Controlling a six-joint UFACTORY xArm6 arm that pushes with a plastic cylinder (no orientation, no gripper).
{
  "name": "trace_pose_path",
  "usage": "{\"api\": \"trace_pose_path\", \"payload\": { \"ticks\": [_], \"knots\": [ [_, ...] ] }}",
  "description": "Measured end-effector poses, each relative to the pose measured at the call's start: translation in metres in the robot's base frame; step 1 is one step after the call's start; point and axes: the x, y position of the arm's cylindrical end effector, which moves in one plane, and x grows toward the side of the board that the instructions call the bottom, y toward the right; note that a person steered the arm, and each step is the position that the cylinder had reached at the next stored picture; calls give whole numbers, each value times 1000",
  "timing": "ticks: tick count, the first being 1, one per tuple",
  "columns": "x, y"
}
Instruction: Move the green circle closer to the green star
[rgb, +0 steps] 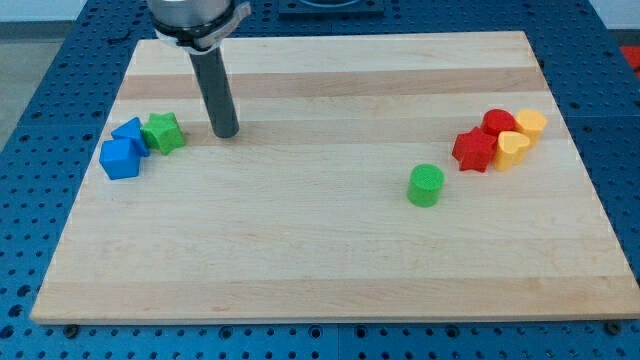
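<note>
Green circle (426, 185) sits mid-board, well apart from green star (163, 132).

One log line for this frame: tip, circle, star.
tip: just right of green star, apart | green circle: far right, untouched | star: beside blue blocks

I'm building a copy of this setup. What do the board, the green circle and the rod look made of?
The board looks like pale wood, with visible grain and plank strips and a smooth matt finish. The green circle is probably moulded plastic, judging by its uniform colour and slight sheen. The rod, ending at my tip, looks dark, smooth metal or plastic; I cannot tell which.
</note>
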Motion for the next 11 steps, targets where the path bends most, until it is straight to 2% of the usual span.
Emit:
{"api": "trace_pose_path", "payload": {
  "ticks": [2,3,4,6,7,8,9,10,11],
  "knots": [
    [0,-46],
    [1,-49],
    [17,-21],
    [123,35],
    [165,85],
    [172,176],
    [156,282],
    [119,350],
    [103,347]
  ]
}}
